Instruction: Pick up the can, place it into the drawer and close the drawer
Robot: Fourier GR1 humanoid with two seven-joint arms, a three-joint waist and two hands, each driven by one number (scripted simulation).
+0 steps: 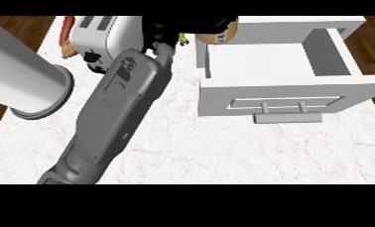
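Can, orange-brown, shows at the back left corner of the open drawer, just outside its white walls and half hidden by my left hand. My fingers seem curled round it, though the hand is mostly one black shape there. My grey forearm crosses the marble counter from the lower left, just beside the toaster. The drawer's handle faces me. A white cylinder lies at the left edge.
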